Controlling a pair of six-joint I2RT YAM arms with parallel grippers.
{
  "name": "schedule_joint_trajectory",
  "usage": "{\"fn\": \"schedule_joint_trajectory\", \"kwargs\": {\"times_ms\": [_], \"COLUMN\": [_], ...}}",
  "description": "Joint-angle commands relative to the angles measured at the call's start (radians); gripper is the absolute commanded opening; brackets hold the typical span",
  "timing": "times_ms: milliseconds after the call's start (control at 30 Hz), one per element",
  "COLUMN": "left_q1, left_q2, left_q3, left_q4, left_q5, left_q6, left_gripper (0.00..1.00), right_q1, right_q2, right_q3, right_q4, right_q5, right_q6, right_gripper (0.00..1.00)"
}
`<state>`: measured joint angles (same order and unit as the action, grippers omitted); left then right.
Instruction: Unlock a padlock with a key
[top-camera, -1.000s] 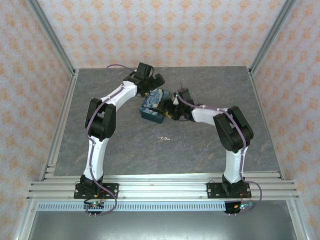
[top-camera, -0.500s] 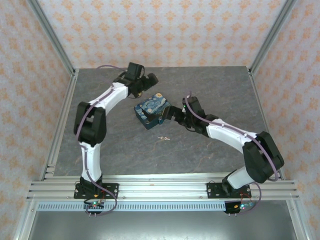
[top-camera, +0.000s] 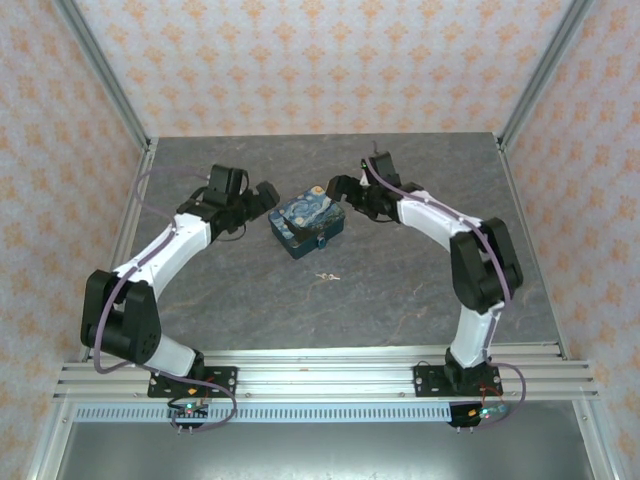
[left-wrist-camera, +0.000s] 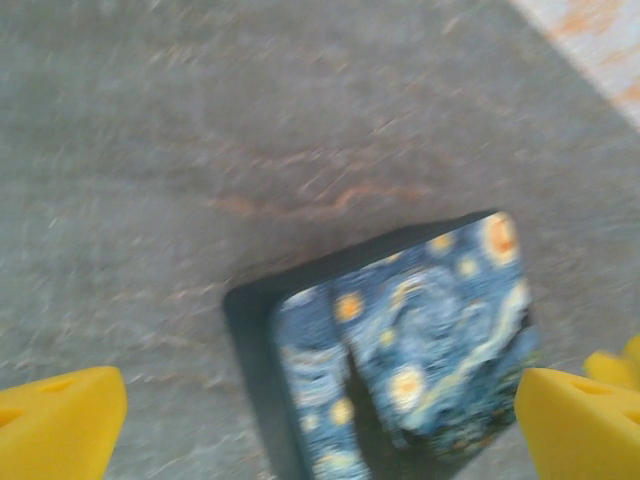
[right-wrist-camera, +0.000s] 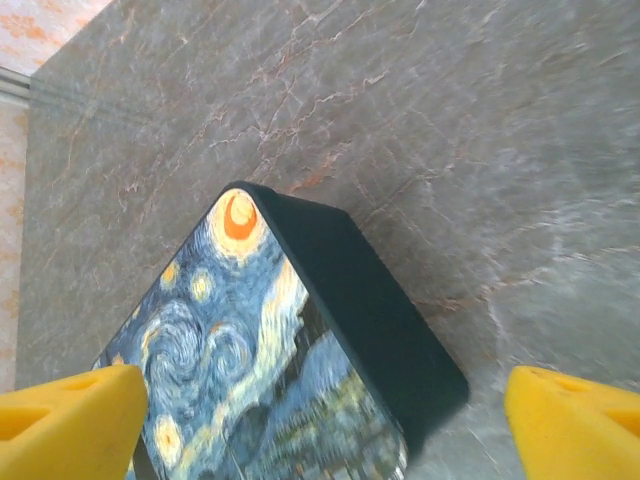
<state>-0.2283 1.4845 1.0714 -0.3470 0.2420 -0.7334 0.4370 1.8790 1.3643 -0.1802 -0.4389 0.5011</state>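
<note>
The dark-blue swirl-patterned box (top-camera: 307, 224) lies mid-table. A tiny bluish speck on its near edge is the padlock (top-camera: 322, 243). The key (top-camera: 327, 276), thin and pale on its small ring, lies loose on the table just in front of the box. My left gripper (top-camera: 268, 196) is open to the left of the box, apart from it, and the left wrist view shows the box (left-wrist-camera: 400, 350) between its yellow fingertips (left-wrist-camera: 60, 420). My right gripper (top-camera: 336, 187) is open at the box's far right corner, with the box (right-wrist-camera: 260, 370) under it.
The grey stone-look table (top-camera: 420, 290) is fenced by aluminium rails (top-camera: 120, 250) at the sides and a patterned wall behind. Bare table stretches in front of the key and along both sides.
The left arm has drawn back to the left, away from the box. The right gripper has swung from the box's near right to its far right corner. The box turned early on and now lies still.
</note>
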Motion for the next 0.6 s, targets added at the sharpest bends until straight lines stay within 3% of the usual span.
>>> {"fn": "schedule_joint_trajectory", "kwargs": {"times_ms": [0, 233, 567], "left_q1": [0.003, -0.033, -0.124], "left_q2": [0.015, 0.15, 0.34], "left_q3": [-0.024, 0.033, 0.223], "left_q4": [0.065, 0.148, 0.141], "left_q5": [-0.012, 0.033, 0.048], "left_q6": [-0.016, -0.054, -0.075], "left_gripper": [1.0, 1.0, 1.0], "right_q1": [0.002, 0.003, 0.013], "right_q2": [0.073, 0.122, 0.066], "right_q3": [0.094, 0.123, 0.011], "right_q4": [-0.062, -0.047, 0.052], "right_q5": [-0.053, -0.067, -0.156], "right_q6": [0.005, 0.04, 0.087], "right_gripper": [0.89, 0.87, 0.82]}}
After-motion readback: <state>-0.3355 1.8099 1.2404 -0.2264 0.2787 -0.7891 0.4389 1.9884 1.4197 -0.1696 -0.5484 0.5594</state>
